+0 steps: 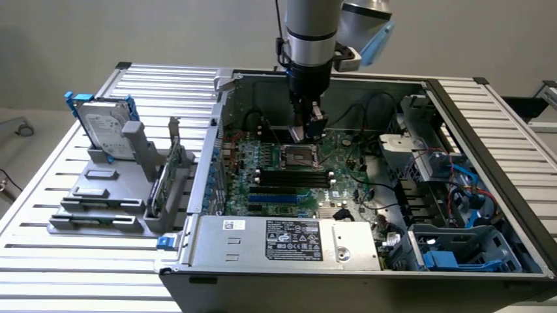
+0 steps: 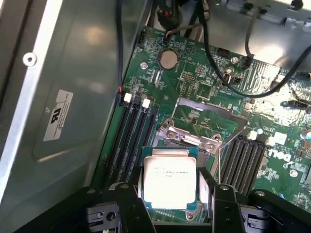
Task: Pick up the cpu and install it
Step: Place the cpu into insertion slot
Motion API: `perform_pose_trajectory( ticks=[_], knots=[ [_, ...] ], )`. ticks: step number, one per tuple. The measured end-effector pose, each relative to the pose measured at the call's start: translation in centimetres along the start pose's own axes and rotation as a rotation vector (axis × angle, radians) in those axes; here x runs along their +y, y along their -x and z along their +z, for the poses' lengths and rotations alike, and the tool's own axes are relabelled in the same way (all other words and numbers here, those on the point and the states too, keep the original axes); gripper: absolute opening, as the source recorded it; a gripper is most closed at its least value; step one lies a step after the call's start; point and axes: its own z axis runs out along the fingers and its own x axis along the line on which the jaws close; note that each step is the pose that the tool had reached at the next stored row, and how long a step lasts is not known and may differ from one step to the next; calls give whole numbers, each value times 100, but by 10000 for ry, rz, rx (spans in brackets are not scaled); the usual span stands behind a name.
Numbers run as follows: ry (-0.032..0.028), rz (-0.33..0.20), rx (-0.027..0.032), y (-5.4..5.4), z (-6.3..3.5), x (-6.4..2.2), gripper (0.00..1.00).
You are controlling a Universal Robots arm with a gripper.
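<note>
One cpu [image 2: 170, 177]: gripped flat, metal top showing
Jaws: closed on its two opposite edges
Position: over the motherboard [image 2: 204, 87], near the open socket [image 1: 301, 157]

The arm [image 1: 309, 32] hangs straight down, its wrist vertical. Its gripper [image 1: 306, 132] points downward, with the two black fingers [image 2: 127, 206] pressed against opposite edges of the cpu [image 2: 170, 184].
</note>
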Motion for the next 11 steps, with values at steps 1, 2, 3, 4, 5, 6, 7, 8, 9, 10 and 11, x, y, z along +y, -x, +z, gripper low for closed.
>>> perform_pose_trajectory(
  ticks=[1,2,3,4,5,6,7,8,9,10,11],
  knots=[
    [6,178,-14,0,4,0,55],
    [12,357,-29,0,9,-1,55],
    [18,535,-43,1,15,-1,55],
    [24,715,-58,1,22,-2,55],
    [31,900,-72,1,30,-2,55],
    [37,1079,-86,1,38,-3,55],
    [43,1270,-102,2,47,-4,55],
    [50,1448,-116,2,57,-4,55],
    [55,1634,-132,2,67,-6,55],
    [61,1812,-146,3,79,-6,55],
    [67,1985,-161,3,91,-7,55]
  ],
)
